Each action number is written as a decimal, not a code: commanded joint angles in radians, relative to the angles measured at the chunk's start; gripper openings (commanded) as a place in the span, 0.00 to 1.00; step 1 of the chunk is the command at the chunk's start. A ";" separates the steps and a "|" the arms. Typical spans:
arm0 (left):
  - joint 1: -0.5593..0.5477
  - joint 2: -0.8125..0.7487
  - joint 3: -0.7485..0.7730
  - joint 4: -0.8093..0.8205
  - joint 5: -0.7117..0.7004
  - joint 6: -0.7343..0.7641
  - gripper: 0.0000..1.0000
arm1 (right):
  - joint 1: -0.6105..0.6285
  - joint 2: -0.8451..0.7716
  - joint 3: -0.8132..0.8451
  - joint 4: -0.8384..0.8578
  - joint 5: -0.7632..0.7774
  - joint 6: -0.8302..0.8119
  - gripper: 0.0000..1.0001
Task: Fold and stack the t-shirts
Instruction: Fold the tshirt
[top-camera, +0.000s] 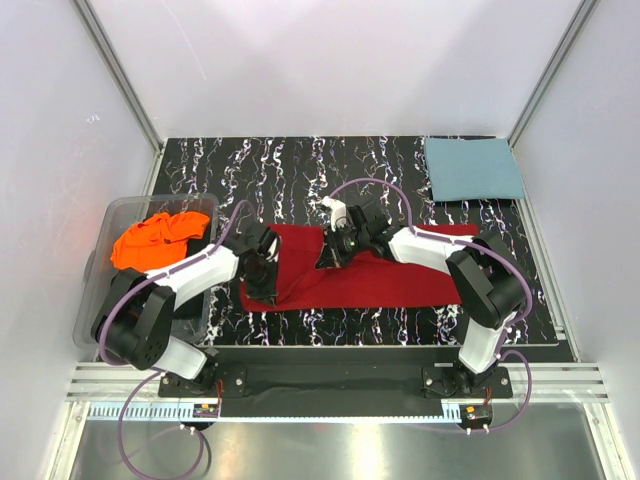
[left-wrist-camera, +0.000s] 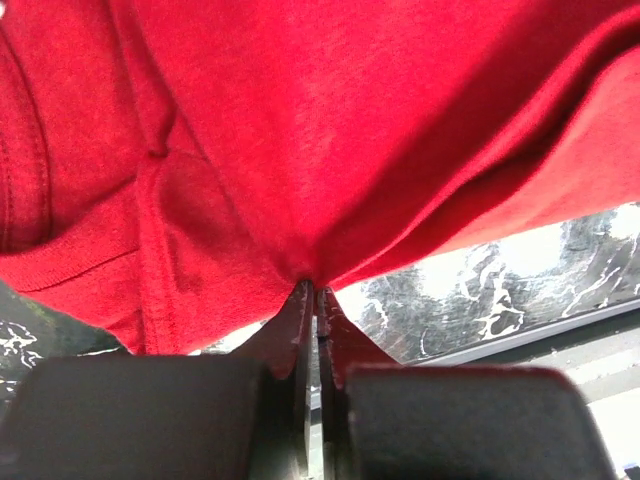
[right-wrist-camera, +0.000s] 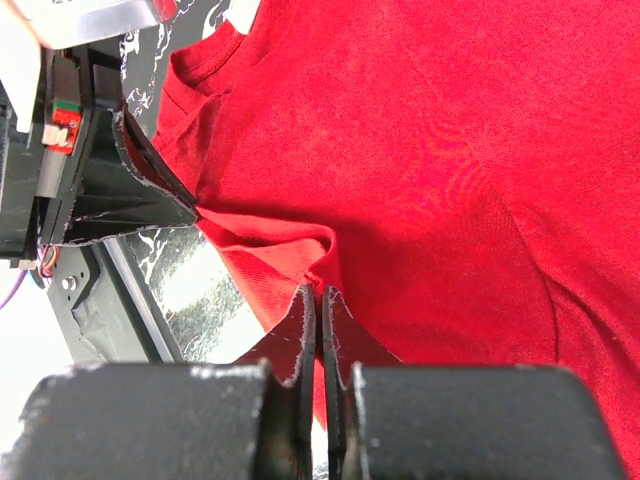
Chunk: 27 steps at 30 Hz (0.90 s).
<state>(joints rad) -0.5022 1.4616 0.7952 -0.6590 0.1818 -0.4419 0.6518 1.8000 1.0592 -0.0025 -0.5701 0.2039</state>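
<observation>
mid-fold on the red t-shirt (top-camera: 380, 287), i reckon: both jaws pinch its cloth; next i'd carry the edge across evenly.

Black, white-veined desk (top-camera: 300, 165) carrying two t-shirts and a bin.
A red t-shirt (top-camera: 380, 285) lies spread across the middle of the desk in a wide band, its long side running from 9 to 3 o'clock. A teal-blue t-shirt (top-camera: 473, 168), folded into a neat flat rectangle, sits in the far corner at about 1 o'clock, well apart from the red one. A clear plastic bin (top-camera: 120, 215) overlaps the desk's edge at 9 o'clock.
</observation>
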 joint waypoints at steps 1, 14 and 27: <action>-0.024 -0.009 0.067 0.003 -0.016 -0.001 0.00 | 0.008 -0.047 -0.007 0.042 -0.013 0.000 0.01; -0.142 -0.089 0.157 -0.160 -0.122 -0.158 0.00 | 0.006 -0.083 -0.056 0.045 0.058 -0.008 0.00; -0.168 -0.063 0.160 -0.162 -0.088 -0.202 0.00 | 0.006 -0.136 -0.099 0.045 0.085 -0.012 0.00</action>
<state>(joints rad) -0.6621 1.3960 0.9199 -0.8211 0.0772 -0.6243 0.6518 1.7168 0.9607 0.0109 -0.5011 0.2024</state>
